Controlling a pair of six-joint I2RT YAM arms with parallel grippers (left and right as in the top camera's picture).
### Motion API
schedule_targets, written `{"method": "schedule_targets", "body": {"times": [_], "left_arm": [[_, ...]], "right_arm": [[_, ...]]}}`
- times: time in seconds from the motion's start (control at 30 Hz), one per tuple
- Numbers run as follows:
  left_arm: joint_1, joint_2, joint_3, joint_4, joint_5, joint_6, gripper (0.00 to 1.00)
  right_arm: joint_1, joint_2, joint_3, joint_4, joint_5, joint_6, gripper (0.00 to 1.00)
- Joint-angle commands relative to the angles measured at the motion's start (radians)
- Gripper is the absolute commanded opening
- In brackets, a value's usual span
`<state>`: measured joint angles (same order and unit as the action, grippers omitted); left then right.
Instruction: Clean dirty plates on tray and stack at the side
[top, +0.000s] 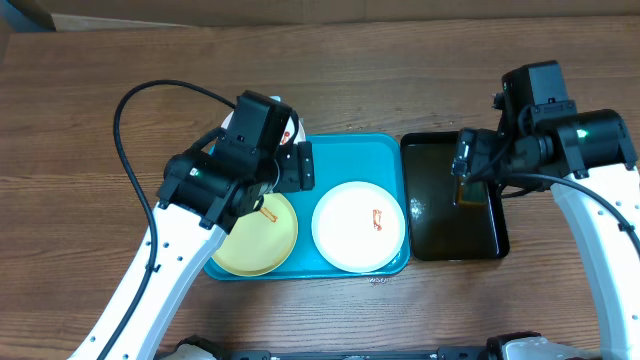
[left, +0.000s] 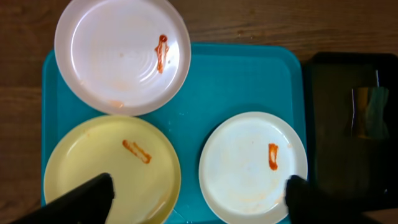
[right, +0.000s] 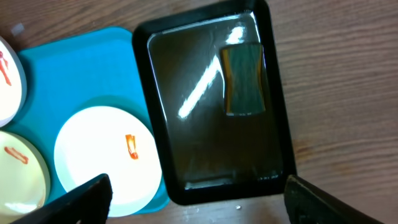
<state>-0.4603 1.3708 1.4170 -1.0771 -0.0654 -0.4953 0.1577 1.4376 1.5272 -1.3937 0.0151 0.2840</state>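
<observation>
While nothing is held, step in hand: the sponge (right: 242, 78) is best approached from above by the right gripper (right: 199, 194) and pinched across its narrow width.
right gripper: fingers wide apart, empty, above the black basin (right: 281, 143).
left gripper (left: 199, 198): wide apart, empty, over the tray (left: 236, 81).
dirty plates (left: 121, 53): three, all on the tray, smears unwiped.
tray: on the tabletop (top: 100, 80), just beside the basin.

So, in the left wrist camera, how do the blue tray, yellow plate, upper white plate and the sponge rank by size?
1. turquoise tray, largest.
2. pale yellow plate and upper white plate: they look alike, so I won't rank them; the yellow one is partly cut off.
3. sponge, smallest.
</observation>
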Motion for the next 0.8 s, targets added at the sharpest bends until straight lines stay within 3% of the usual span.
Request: {"method": "schedule_targets", "body": {"times": [0.0, 0.17, 0.27, 0.77], "left_arm": [[-0.002, 0.039, -0.012, -0.045, -0.002, 0.008, 1.0], [-0.005, 0.089, -0.025, -0.071, 0.007, 0.01, 1.0], [-0.005, 0.114, -0.025, -0.06, 0.008, 0.009, 1.0], [-0.076, 0.258, -0.042, -0.043, 0.065, -0.089, 1.0]], "right_arm": [[-0.002, 0.022, -0.029, 0.019, 0.01, -0.003, 0.91], [-0.002, 0.031, -0.027, 0.012, 0.01, -0.003, 0.93], [-0.002, 0.031, -0.026, 0.023, 0.01, -0.003, 1.0], [-0.001, 0.063, -0.044, 0.031, 0.01, 0.008, 1.0]]}}
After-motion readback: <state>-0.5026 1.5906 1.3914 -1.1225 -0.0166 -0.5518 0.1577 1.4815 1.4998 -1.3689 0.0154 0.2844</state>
